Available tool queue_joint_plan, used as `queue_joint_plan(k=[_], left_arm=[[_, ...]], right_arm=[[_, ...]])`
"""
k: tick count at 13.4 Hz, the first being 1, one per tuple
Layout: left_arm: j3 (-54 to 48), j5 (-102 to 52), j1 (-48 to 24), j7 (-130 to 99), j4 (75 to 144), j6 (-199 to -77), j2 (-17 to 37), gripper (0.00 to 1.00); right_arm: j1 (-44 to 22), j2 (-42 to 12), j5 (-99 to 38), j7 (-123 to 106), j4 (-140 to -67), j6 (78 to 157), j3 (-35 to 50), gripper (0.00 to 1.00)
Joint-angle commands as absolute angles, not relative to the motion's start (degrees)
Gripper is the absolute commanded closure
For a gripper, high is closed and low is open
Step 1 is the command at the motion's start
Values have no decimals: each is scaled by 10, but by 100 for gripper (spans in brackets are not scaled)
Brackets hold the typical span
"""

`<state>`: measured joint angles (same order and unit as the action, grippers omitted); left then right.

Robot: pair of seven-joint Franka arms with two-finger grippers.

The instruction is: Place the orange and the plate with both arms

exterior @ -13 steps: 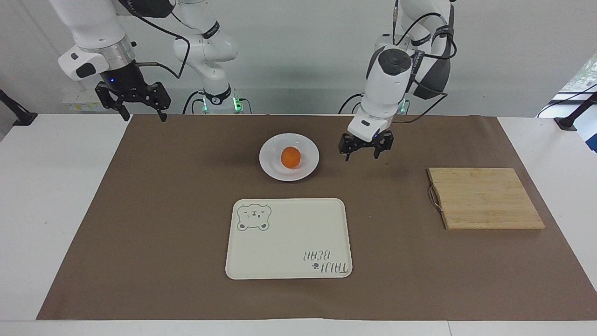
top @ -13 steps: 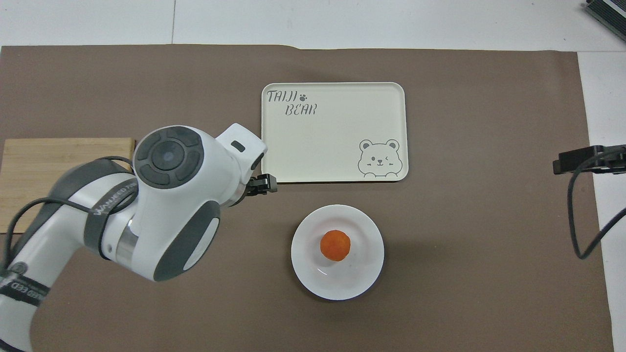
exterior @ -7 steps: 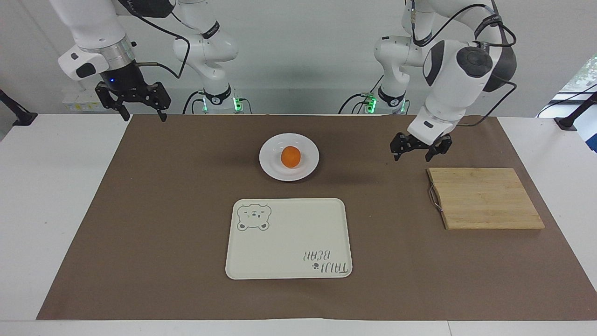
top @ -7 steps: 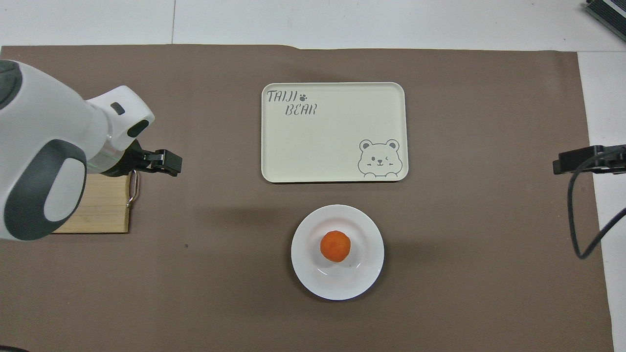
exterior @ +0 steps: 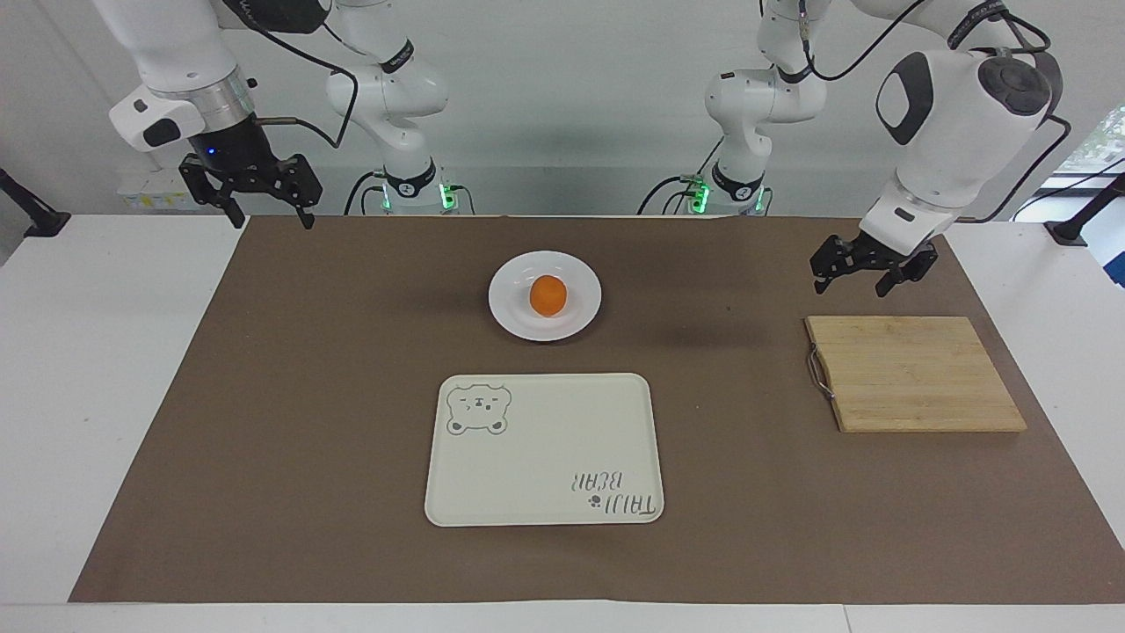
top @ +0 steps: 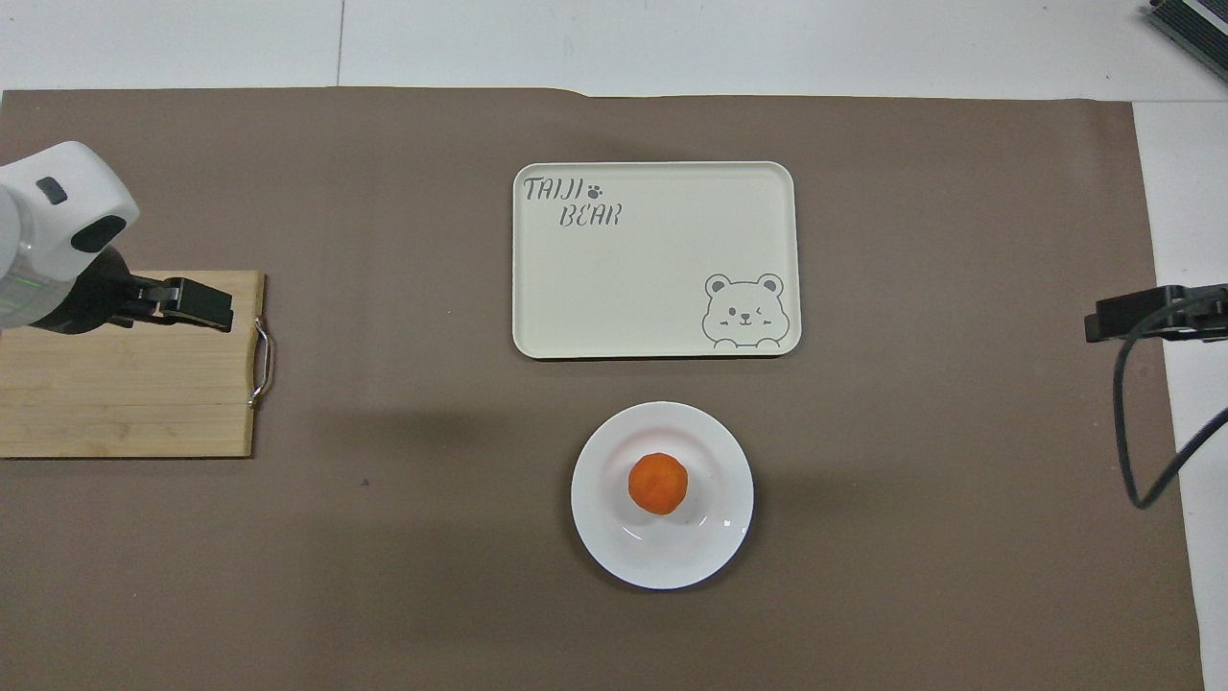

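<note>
Two lines of writing were legible to us: "TAIJI BEAR", printed with a paw mark in one corner of the cream tray [top: 655, 259], and a winking bear drawn in the corner diagonally across from it. Lettering on the arm bands was too small for us to read.

We found the orange [exterior: 548, 295] resting at the middle of the white plate [exterior: 514, 308]. The plate stood on the brown mat [exterior: 308, 396], nearer to the robots than the tray and just apart from it. A wooden cutting board [exterior: 914, 374] with a metal handle lay toward the left arm's end of the table.

We recorded the left gripper [exterior: 854, 283] raised over the board, its fingers spread and holding nothing. A second earlier it had hung just beside the plate; since then it had swung away toward its own end of the table, and its arm still covered part of the board in the overhead view. We noted the right gripper [exterior: 271, 215] waiting above the mat's side edge at its own end, fingers likewise spread and empty, unchanged from the earlier frames. Orange, plate, tray and board had not shifted.
</note>
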<state>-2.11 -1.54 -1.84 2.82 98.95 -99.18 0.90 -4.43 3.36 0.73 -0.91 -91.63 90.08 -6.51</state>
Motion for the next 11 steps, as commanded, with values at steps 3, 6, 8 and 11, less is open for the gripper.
queue_joint_plan(k=[3,6,8,11], left_arm=[[-25,43,-11,46,891,-882,41,0],[-23,35,-10,68,893,-882,34,0],[-23,36,4,62,893,-885,35,0],[-23,36,4,62,893,-889,35,0]], right_arm=[[-45,33,12,3,-912,894,-64,0],[-45,33,12,3,-912,894,-64,0],[-45,33,12,3,-912,894,-64,0],[-45,33,12,3,-912,894,-64,0]])
